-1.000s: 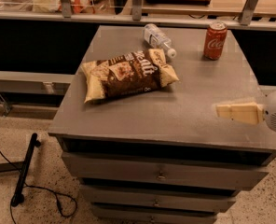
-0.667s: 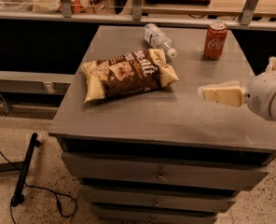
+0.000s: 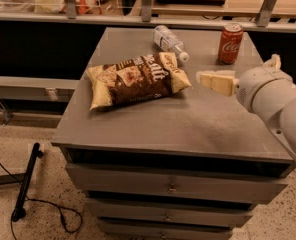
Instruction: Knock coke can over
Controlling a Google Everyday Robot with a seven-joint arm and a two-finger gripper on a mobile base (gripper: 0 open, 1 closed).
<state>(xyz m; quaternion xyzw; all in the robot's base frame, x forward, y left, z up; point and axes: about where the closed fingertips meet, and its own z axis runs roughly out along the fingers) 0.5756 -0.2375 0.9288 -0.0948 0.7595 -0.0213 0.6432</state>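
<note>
Aiming: my tool [image 3: 203, 78] is held well above the table top, short of the upright coke can [image 3: 230, 43], for a side push.
Tool state: empty; how open, I cannot tell.

Your claw [image 3: 208, 79]: cream-coloured, mid-right of the camera view, pointing left and roughly level. Your arm [image 3: 275, 99]: white rounded wrist housing directly behind it, forearm running off the right edge.
</note>
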